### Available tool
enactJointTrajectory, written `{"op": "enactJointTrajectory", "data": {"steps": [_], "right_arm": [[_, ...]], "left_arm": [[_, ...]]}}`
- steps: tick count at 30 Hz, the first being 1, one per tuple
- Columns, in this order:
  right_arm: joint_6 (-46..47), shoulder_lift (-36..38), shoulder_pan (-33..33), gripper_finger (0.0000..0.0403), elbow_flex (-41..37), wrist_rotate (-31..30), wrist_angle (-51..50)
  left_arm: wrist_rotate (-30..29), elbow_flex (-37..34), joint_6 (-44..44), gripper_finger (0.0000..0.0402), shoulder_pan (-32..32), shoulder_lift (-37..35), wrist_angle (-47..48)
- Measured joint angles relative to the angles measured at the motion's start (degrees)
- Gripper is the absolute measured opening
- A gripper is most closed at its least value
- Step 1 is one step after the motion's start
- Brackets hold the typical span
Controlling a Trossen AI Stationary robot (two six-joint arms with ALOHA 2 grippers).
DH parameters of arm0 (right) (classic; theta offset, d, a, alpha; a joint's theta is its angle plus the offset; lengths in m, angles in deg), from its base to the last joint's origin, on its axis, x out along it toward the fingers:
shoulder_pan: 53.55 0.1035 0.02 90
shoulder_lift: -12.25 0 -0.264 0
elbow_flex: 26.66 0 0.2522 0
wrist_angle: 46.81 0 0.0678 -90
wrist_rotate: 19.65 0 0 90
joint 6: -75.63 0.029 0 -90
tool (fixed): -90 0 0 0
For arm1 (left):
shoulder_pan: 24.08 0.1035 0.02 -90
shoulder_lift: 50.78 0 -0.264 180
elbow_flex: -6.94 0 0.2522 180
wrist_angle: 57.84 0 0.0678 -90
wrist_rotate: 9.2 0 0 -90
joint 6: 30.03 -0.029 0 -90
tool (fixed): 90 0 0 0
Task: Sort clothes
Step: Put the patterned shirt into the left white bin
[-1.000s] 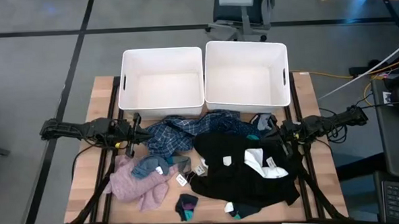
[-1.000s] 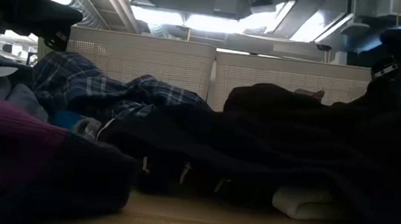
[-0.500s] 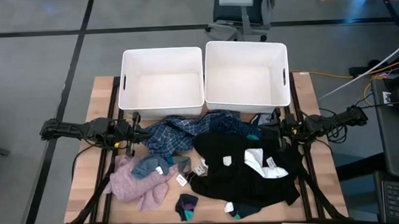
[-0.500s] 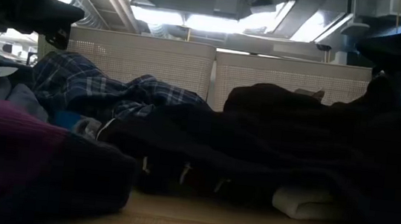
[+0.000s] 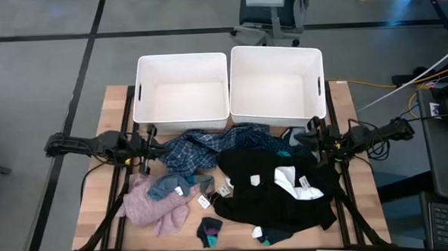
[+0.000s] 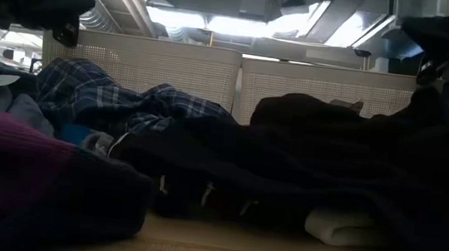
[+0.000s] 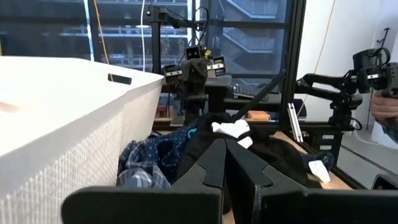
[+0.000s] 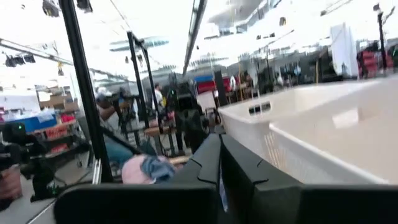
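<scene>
Clothes (image 5: 234,178) heap runs left-right along the table; both arms' fingers together, empty

We see the left gripper (image 5: 150,136) closed, its arm reaching inward. The right gripper (image 5: 309,129) mirrors it, fingers together.

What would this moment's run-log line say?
phase: pre-grasp | left tool: shut, empty, by blue plaid shirt | right tool: shut, empty, over black garment | white bins: empty
</scene>
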Motion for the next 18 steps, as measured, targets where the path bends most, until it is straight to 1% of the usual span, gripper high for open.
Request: {"op": "enactJointTrajectory", "data": {"steps": [5, 8, 12, 15, 18], "right_arm": [[-2.3, -4.9, 0.0, 0.0017, 3.3, -1.9, 0.5], [-4.7, -9.2, 0.0, 0.0017, 6.1, -3.0, 1.5], [-8.0, -15.5, 0.0, 0.0017, 10.5, -3.2, 2.3], [-9.4, -20.4, 0.0, 0.0017, 13.5, -4.0, 3.0], [-10.7, -25.2, 0.0, 0.0017, 16.5, -4.0, 3.2]], "left_arm": [[0.0, 4.5, -2.3, 0.0001, -1.5, 3.3, 0.3], [-1.5, 8.5, -5.0, 0.0001, -2.3, 7.3, 0.4], [-3.1, 14.4, -8.7, 0.0001, -2.9, 15.8, 0.7], [-4.7, 19.3, -9.2, 0.0001, -2.8, 23.2, 0.9], [-4.8, 25.1, -10.3, 0.0001, -2.8, 30.8, 4.2]]}}
